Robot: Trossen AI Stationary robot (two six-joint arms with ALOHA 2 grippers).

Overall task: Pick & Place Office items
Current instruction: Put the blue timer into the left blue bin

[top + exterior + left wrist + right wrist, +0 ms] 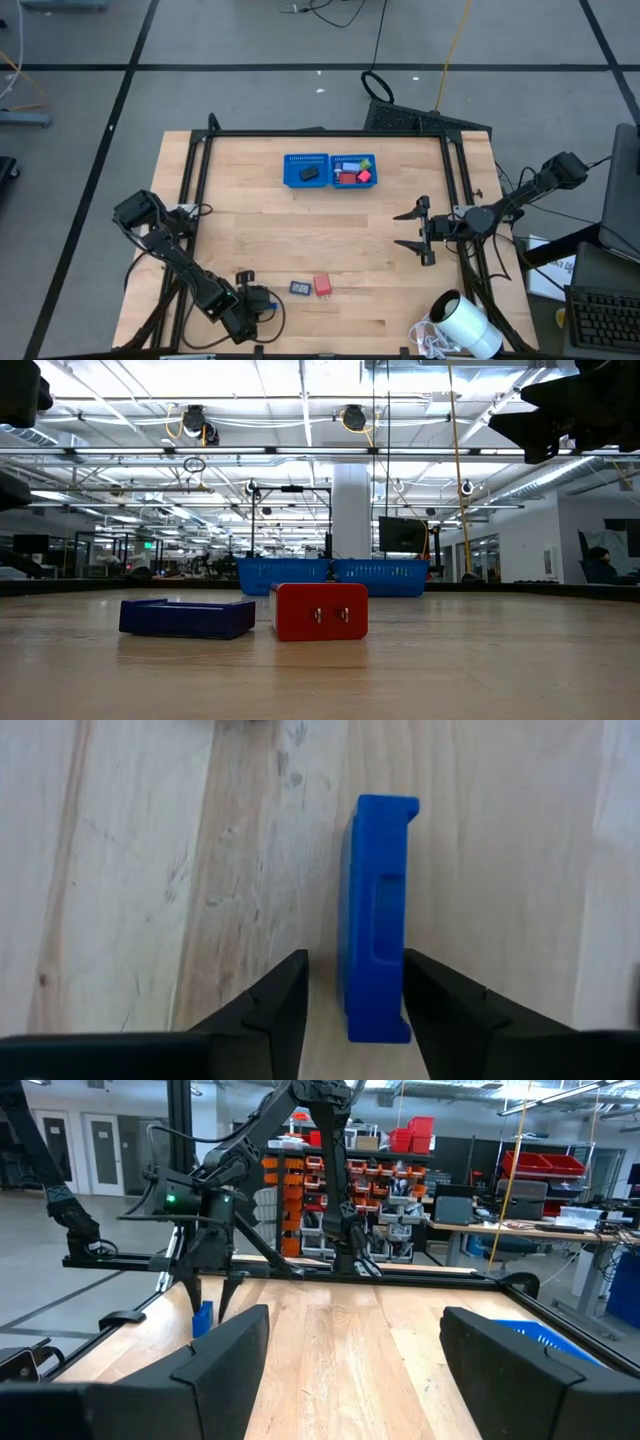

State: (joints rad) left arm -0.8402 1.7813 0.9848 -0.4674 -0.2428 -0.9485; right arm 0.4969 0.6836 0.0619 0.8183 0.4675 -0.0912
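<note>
A bright blue block (378, 910) stands on edge on the wood, also seen as the blue block (203, 1318) in the right wrist view. My left gripper (352, 985) is open and points down over it, one finger on each side, near the table's near-left part (244, 280). A dark blue flat piece (300, 287) and a red block (322, 285) lie flat just right of it; the low view shows the dark blue piece (186, 617) and the red block (320, 610). My right gripper (425, 230) is open above the table's right side. My left gripper comes from above, pointing down, with its fingers along the blue block's two long faces. One finger (440, 1010) sits right at the block's side (400, 950); whether it touches I cannot tell. The other finger (270, 1010) stands apart. The block rests on the table.
The blue mesh two-part tray (330, 158) sits at the far middle, holding red and light blue pieces in its right half and a dark piece in its left. A big white cylinder (468, 325) lies at the near right corner. A black frame rims the table.
</note>
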